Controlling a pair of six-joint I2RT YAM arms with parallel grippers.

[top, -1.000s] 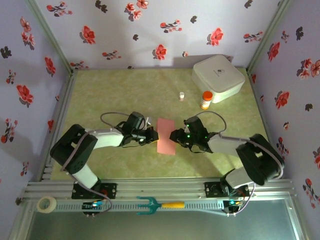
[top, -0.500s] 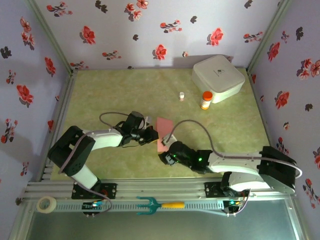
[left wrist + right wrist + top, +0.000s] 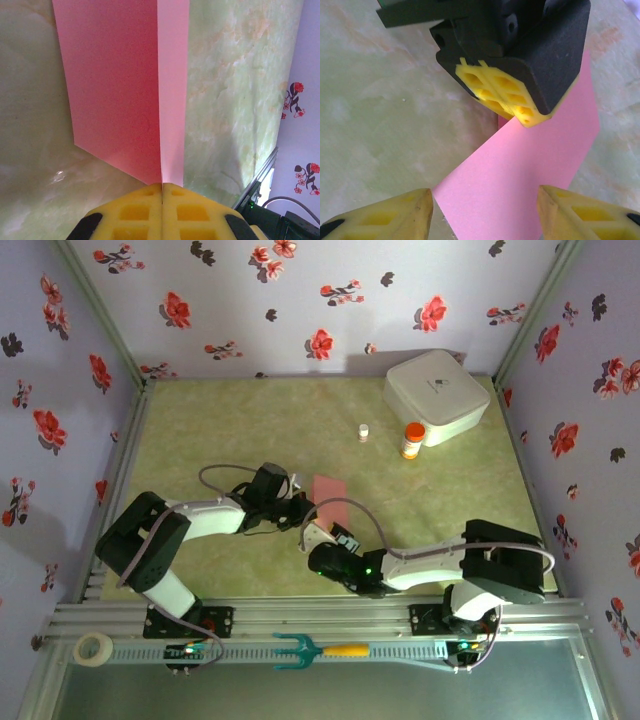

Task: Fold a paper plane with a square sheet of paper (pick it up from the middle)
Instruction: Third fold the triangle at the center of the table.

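1. Seen from above, the pink sheet of paper (image 3: 330, 490) lies mid-worktop (image 3: 230, 420). Its long axis runs roughly 12 to 6 o'clock.
2. My left hand (image 3: 298, 511) reaches in from the paper's 9 o'clock side and is clamped tight on it. In the left wrist view its fingers (image 3: 135, 210) pinch the spot where a crease runs away toward 12.
3. My right hand (image 3: 484, 202) sits at the paper's 6 o'clock end, jaws spread and holding nothing. The sheet's near corner lies between its fingers (image 3: 395, 215); I cannot tell whether they touch it.
4. I judge the right hand better placed for the next pinch: ease toward 12, then close.
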